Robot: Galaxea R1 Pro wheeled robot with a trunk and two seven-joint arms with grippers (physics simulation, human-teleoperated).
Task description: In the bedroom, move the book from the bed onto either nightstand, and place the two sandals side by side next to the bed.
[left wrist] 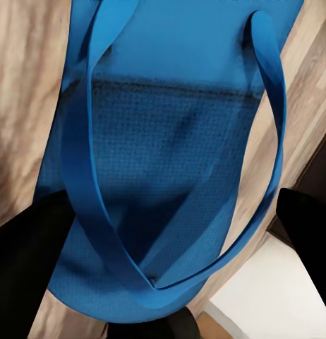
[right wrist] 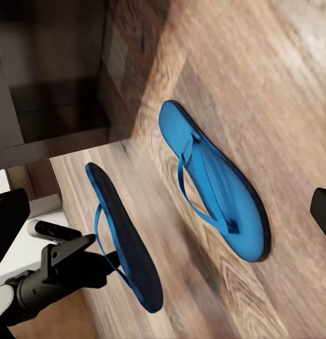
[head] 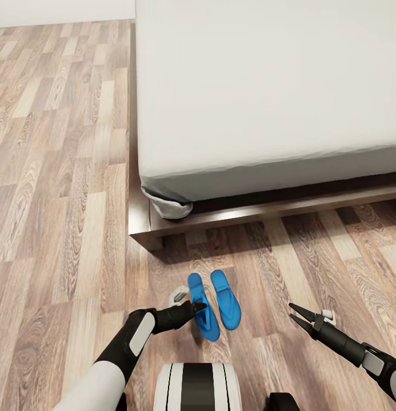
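On the wooden floor (head: pixel 60 171) just in front of the corner of the bed (head: pixel 266 85), the two sandals (head: pixel 215 305) sit close together, near the dark platform frame. From the head camera the left gripper (head: pixel 199 308) is at the nearer sandal (head: pixel 202 314), and the right wrist camera shows that sandal (right wrist: pixel 124 236) tipped up on its edge with the left gripper (right wrist: pixel 106 265) clenched on its strap, while the other sandal (right wrist: pixel 216 183) lies flat on the boards just beside it. The left wrist camera looks straight down onto the blue sole and strap (left wrist: pixel 177 176) held between the dark fingers. The right gripper (head: pixel 294 315) hovers apart to the side, jaws parted and holding nothing. The step in hand looks like setting this sandal down next to its mate; the next move likely calls for rolling it flat, sole to the floor, lined up parallel with the other, then letting go. No book is visible on the stretch of mattress seen from here
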